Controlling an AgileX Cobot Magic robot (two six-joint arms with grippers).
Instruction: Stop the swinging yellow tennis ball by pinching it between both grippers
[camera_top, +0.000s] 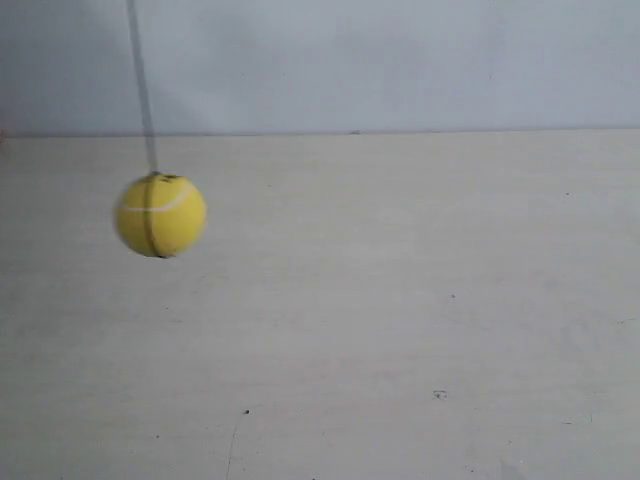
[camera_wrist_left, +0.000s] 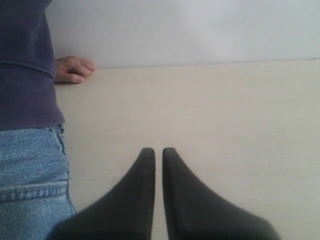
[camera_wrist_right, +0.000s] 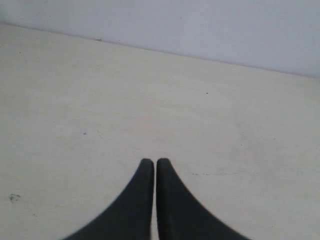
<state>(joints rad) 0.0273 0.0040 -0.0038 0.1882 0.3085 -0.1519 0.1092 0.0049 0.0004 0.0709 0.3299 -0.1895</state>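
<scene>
The yellow tennis ball (camera_top: 161, 216) hangs from a thin dark string (camera_top: 141, 80) at the left of the exterior view, above the pale table, slightly blurred. No arm shows in that view. In the left wrist view my left gripper (camera_wrist_left: 158, 151) is shut, its black pointed jaws nearly touching with nothing between them, above the bare tabletop. My right gripper (camera_wrist_right: 153, 161) in the right wrist view is likewise shut and empty. The ball appears in neither wrist view.
A person in a dark purple top and blue jeans (camera_wrist_left: 27, 165) stands at the table's side in the left wrist view, one hand (camera_wrist_left: 73, 69) resting on the table by the wall. A pale wall (camera_top: 380, 60) backs the table (camera_top: 400, 330).
</scene>
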